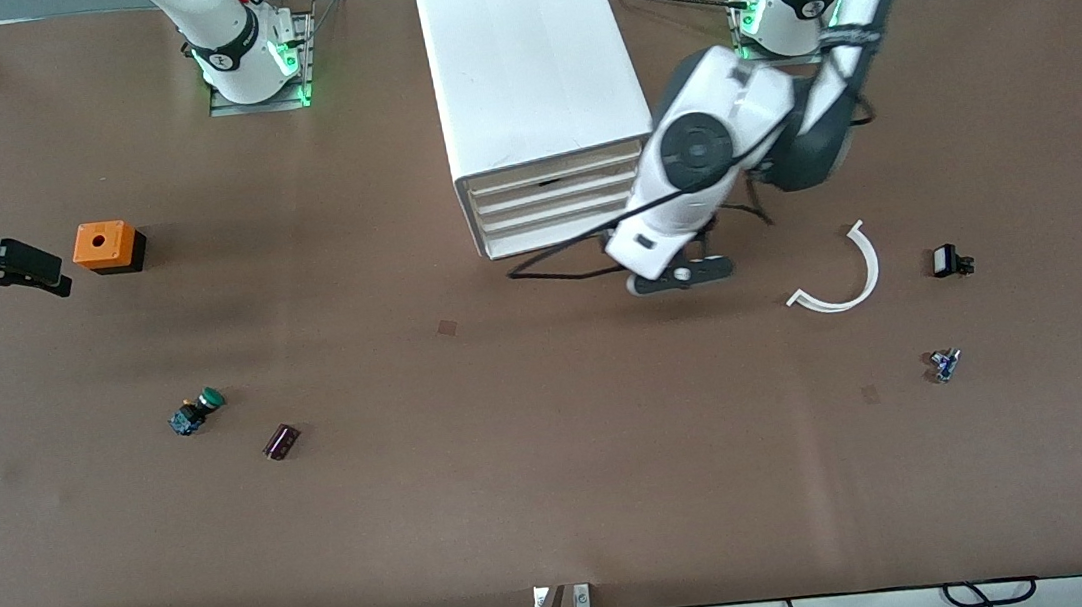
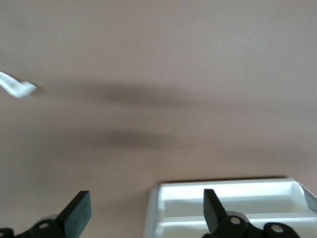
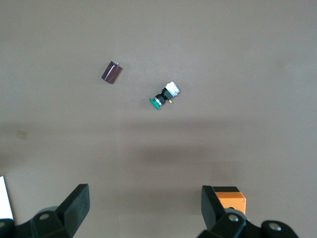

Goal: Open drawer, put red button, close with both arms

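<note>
No red-capped button shows in any view. The white drawer cabinet [image 1: 532,73] stands at the middle of the table near the arms' bases, its drawer fronts [image 1: 556,203] facing the front camera and all pushed in. My left gripper [image 1: 681,276] hangs open and empty just in front of the lower drawers, at the corner toward the left arm's end. In the left wrist view the gripper [image 2: 146,213] has its fingers [image 2: 79,210] wide apart, with the cabinet [image 2: 228,203] beside one of them. My right gripper [image 1: 29,267] waits open and empty beside the orange box [image 1: 105,246]; its wrist view shows the gripper [image 3: 145,208] too.
A green-capped button [image 1: 198,412] [image 3: 163,96] and a dark maroon cylinder [image 1: 281,441] [image 3: 111,72] lie toward the right arm's end. A white curved strip [image 1: 840,277] [image 2: 17,87], a small black part [image 1: 949,261] and a small blue part [image 1: 945,364] lie toward the left arm's end.
</note>
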